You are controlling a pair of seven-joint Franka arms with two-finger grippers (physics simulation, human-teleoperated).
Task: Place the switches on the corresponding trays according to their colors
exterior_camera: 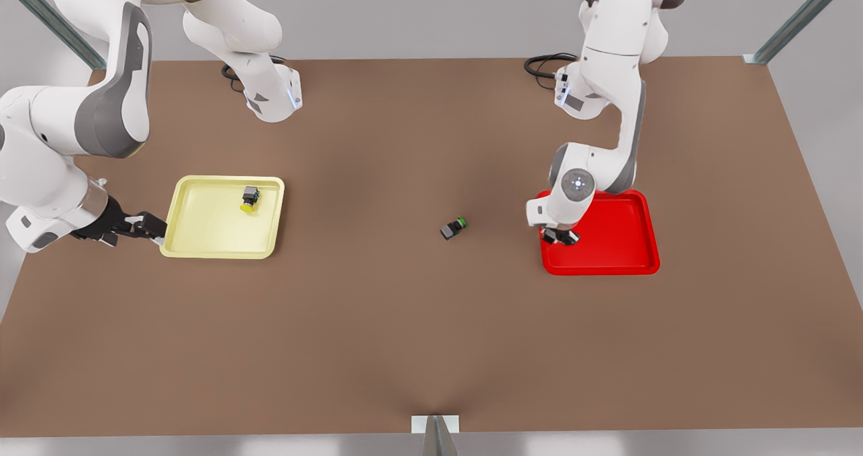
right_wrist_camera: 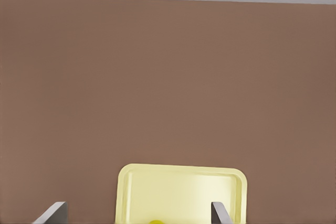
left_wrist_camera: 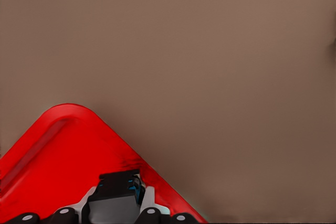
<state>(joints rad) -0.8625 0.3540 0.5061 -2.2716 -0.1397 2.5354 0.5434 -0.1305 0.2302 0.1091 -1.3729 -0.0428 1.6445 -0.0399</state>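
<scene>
A yellow-capped switch [exterior_camera: 250, 200] lies inside the pale yellow tray [exterior_camera: 202, 247], near its far right corner. A green-capped switch [exterior_camera: 454, 227] lies on its side on the bare table between the trays. My left gripper [exterior_camera: 559, 236] hangs over the near left corner of the red tray [exterior_camera: 627, 253], shut on a dark grey switch body [left_wrist_camera: 116, 196] whose cap is hidden. My right gripper [exterior_camera: 154, 229] stands open just off the yellow tray's [right_wrist_camera: 181, 182] left rim, fingers [right_wrist_camera: 52, 214] wide apart with nothing between them.
The brown table [exterior_camera: 404, 348] stretches wide in front of both trays. Black cables [exterior_camera: 543, 65] lie by the arm bases at the back. Metal frame posts [exterior_camera: 795, 21] stand at the corners, and a bracket [exterior_camera: 435, 425] sits at the front edge.
</scene>
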